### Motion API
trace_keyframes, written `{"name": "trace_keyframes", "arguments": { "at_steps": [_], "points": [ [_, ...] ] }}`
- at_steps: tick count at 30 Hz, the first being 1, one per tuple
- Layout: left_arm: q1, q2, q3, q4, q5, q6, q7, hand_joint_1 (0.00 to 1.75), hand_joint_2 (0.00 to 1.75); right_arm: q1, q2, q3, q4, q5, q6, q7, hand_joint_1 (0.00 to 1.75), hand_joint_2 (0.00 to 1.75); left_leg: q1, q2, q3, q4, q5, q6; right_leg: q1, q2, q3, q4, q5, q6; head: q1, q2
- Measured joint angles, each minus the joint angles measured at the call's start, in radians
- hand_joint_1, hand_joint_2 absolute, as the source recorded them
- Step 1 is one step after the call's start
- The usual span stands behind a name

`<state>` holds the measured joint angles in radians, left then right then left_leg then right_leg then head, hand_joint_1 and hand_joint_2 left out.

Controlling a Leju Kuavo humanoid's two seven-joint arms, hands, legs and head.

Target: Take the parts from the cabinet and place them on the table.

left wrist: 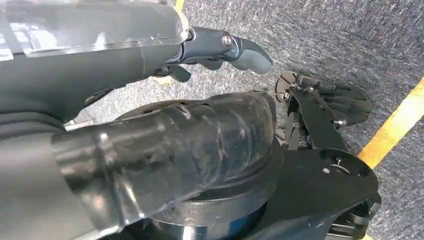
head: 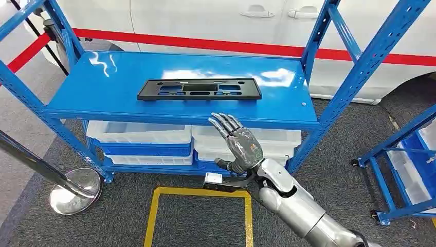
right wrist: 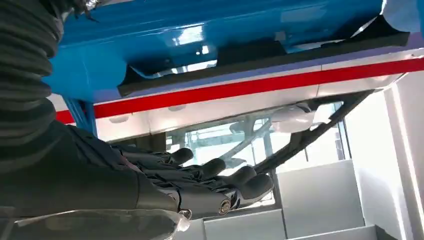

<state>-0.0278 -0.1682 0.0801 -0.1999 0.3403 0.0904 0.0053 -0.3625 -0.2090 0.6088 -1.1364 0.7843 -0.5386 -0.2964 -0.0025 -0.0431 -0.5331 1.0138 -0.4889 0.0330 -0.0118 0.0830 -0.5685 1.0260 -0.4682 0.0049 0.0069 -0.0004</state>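
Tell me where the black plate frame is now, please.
In the head view, the black plate frame lies flat on the blue shelf, just beyond the raised right hand.

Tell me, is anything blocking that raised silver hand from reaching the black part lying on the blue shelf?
Nothing visible is. The right hand is raised, fingers apart, in front of the shelf's front edge, and the black part lies alone on the shelf just beyond, with open space between them.

Bright, even overhead light fills the head view, and white glare patches streak the glossy blue shelf (head: 103,87) (strongest toward its far side). Shadows stay soft under the shelf. The left wrist view is dimmer, its nearest dark parts blurred. The right wrist view is washed out where windows shine.
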Motion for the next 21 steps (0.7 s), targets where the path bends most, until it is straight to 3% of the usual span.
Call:
{"name": "trace_keyframes", "arguments": {
  "at_steps": [13,15,16,17,18,19,21],
  "points": [
    [0.000,0.001,-0.003,0.000,-0.005,0.023,-0.024,0.00,0.00,-0.004,0.002,0.013,0.013,-0.001,0.000,0.010,0.00,1.75,-0.004,-0.001,-0.006,0.010,-0.002,0.003,-0.005,0.000,-0.002,-0.002,0.003,0.005,0.000,0.000],
    [-0.002,0.001,-0.003,0.000,-0.005,0.024,-0.024,0.00,0.00,-0.004,0.002,0.013,0.013,-0.001,0.000,0.012,0.00,1.75,-0.005,0.002,-0.006,0.009,-0.003,0.009,-0.005,0.006,-0.002,-0.008,0.004,0.012,0.000,0.000],
    [-0.002,0.000,-0.004,0.000,-0.006,0.024,-0.025,0.00,0.00,-0.005,0.000,0.013,0.012,-0.001,-0.002,0.012,0.00,1.75,0.006,0.005,-0.001,-0.006,0.003,0.017,0.002,0.009,0.000,-0.009,0.003,0.017,0.000,0.000],
    [-0.001,0.000,-0.005,0.000,-0.006,0.024,-0.026,0.00,0.00,-0.001,-0.003,0.013,0.011,-0.001,-0.002,0.013,0.00,1.75,0.010,0.014,0.007,-0.017,0.010,0.022,-0.001,-0.023,-0.006,0.010,-0.003,0.017,0.000,0.000],
    [0.000,0.000,-0.007,0.000,-0.006,0.024,-0.027,0.00,0.00,-0.002,-0.002,0.013,0.010,-0.001,-0.002,0.013,0.00,1.75,0.010,0.018,0.011,-0.021,0.010,0.027,0.001,-0.054,-0.029,0.050,-0.027,0.021,0.005,0.000],
    [0.002,0.000,-0.008,0.000,-0.006,0.025,-0.029,0.00,0.00,-0.002,-0.003,0.014,0.010,-0.001,-0.003,0.013,0.00,1.75,0.010,0.024,0.011,-0.022,0.009,0.029,-0.002,-0.068,-0.073,0.127,-0.065,0.026,0.004,0.000],
    [0.005,0.000,-0.009,0.000,-0.006,0.024,-0.032,0.00,0.00,0.008,-0.003,0.014,0.010,-0.001,-0.003,0.013,0.00,1.75,0.010,0.033,0.014,-0.021,0.004,0.029,-0.009,-0.073,-0.153,0.263,-0.108,0.034,0.004,0.000]
  ]
}}
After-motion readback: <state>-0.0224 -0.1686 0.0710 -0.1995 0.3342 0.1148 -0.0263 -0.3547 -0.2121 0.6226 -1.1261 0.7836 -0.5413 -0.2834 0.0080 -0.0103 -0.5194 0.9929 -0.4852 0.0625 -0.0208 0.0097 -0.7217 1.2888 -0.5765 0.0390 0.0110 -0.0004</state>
